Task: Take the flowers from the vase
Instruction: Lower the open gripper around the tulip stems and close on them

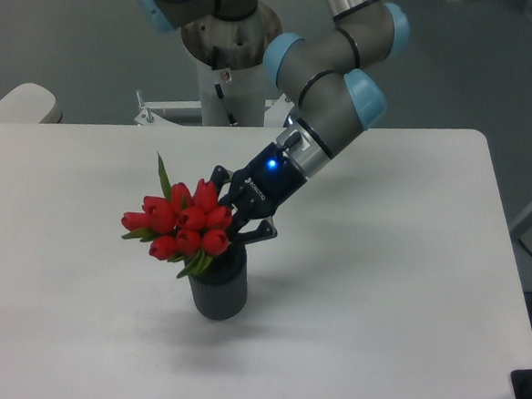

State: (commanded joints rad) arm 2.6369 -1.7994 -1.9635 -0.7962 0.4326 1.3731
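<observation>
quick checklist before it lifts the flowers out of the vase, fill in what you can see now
1. Gripper closed on the flowers: ok, fingers pinched in at the bunch's right side, though the contact with the stems is hidden.
2. Flowers not yet out of the vase: ok, the bunch sits just above the mouth.
3. Vase upright on the table: ok.
4. Space above the bunch free for a lift: ok.
5. Vase will stay down when the stems pull: cannot tell.
</observation>
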